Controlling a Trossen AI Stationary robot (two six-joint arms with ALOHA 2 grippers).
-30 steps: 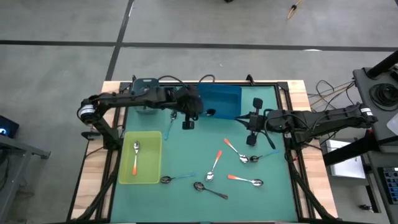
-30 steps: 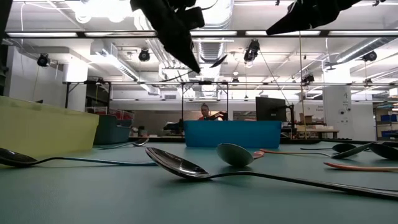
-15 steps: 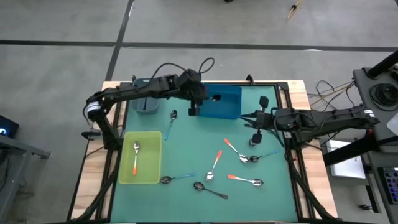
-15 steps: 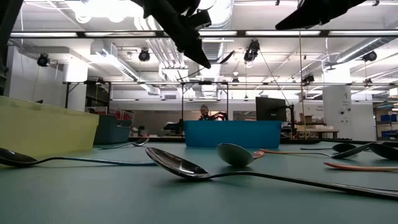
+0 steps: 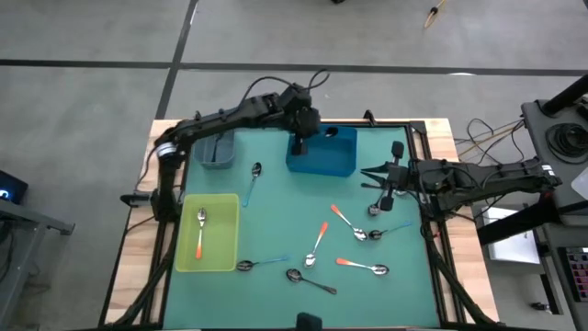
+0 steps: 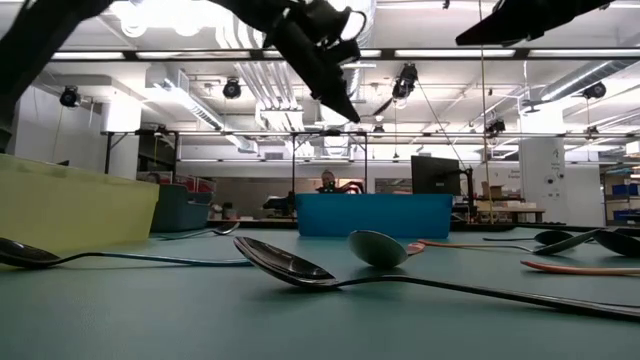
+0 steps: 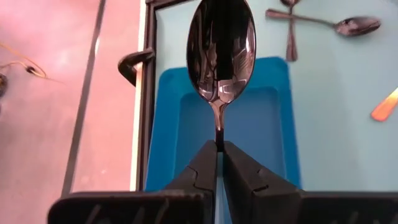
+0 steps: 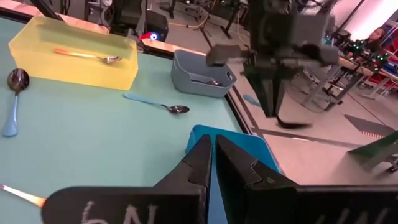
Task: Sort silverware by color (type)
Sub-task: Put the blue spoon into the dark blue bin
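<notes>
The left gripper (image 7: 219, 163) is clamped on the thin stem of a dark metal spoon (image 7: 221, 53), holding it above the blue bin (image 5: 322, 156) at the far edge of the green mat (image 5: 285, 225). The right gripper (image 5: 385, 190) hangs closed and empty over the mat's right side. A yellow tray (image 5: 208, 235) at the near left holds an orange-handled spoon (image 5: 199, 241), and a grey bin (image 5: 215, 152) sits at the far left. Other spoons lie scattered across the mat, among them a light-blue-handled spoon (image 5: 252, 180) just beside the blue bin.
</notes>
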